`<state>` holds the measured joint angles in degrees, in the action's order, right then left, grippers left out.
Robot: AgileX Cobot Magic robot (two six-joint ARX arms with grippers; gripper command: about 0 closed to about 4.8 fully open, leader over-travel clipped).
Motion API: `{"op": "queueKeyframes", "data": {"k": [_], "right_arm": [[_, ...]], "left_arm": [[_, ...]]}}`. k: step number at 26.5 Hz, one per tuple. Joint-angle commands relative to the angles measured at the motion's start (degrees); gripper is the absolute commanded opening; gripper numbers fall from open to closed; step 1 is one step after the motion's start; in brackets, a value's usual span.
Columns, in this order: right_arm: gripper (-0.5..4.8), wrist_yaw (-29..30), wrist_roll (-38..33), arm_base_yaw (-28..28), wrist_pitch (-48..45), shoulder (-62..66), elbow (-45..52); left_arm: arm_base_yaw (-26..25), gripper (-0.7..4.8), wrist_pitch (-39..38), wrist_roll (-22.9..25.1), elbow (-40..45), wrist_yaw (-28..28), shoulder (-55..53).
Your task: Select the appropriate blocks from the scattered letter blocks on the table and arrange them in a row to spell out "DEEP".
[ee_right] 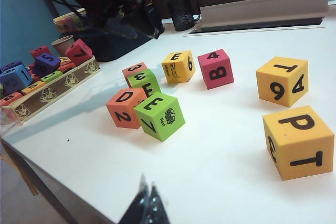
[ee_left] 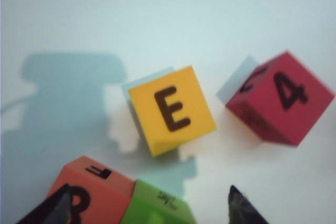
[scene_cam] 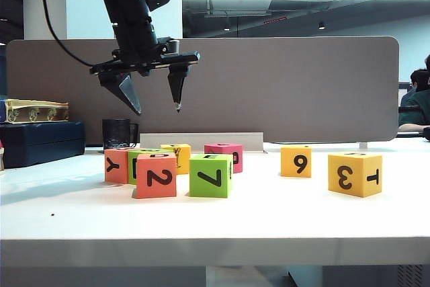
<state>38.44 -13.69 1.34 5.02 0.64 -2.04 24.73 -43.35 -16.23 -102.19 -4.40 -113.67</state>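
My left gripper [scene_cam: 157, 108] hangs open and empty high above a cluster of blocks on the white table [scene_cam: 269, 213]. In front stand a salmon "2" block [scene_cam: 156, 175], with "D" on top [ee_right: 126, 107], and a green "7" block [scene_cam: 211, 175], with "E" on top [ee_right: 159, 115]. Behind them sits the yellow-orange alligator block [scene_cam: 177, 154], its "E" face up [ee_left: 172, 109]. The yellow-orange "3"/"T" block [scene_cam: 355, 174], with "P" on top [ee_right: 299, 141], stands alone at the right. My right gripper [ee_right: 147, 192] is shut and empty near the table's front edge.
A pink "B"/"4" block [ee_right: 216, 68], a yellow "9" block [scene_cam: 296, 161], a second salmon block [scene_cam: 115, 166] and a second green one [ee_right: 143, 81] also stand here. A black mug [scene_cam: 117, 132], a dark box [scene_cam: 40, 140] and a tray of spare blocks [ee_right: 47, 95] line the back left.
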Motion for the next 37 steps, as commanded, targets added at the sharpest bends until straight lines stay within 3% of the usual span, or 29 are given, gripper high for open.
{"op": "queueKeyframes", "data": {"k": [1,4,7,25,37], "right_arm": [[-0.05,0.11,-0.04,0.0,-0.55,-0.7,-0.33],[-0.05,0.09,-0.04,0.0,-0.52,-0.7,-0.33],[-0.05,0.09,-0.04,0.0,-0.52,-0.7,-0.33],[-0.05,0.09,-0.04,-0.02,-0.55,-0.7,-0.33],[-0.05,0.09,-0.04,0.0,-0.57,-0.7,-0.33]], "left_arm": [[0.26,3.73,5.01,-4.46,-0.22,0.81,-0.28],[1.03,3.73,9.27,-10.05,-0.22,0.46,-2.36],[1.03,3.73,9.31,-12.22,-0.22,0.37,-4.35],[1.01,3.72,7.91,-11.43,-0.22,-1.81,-8.57],[0.98,3.47,10.97,-10.12,-0.22,-1.99,-10.45]]}}
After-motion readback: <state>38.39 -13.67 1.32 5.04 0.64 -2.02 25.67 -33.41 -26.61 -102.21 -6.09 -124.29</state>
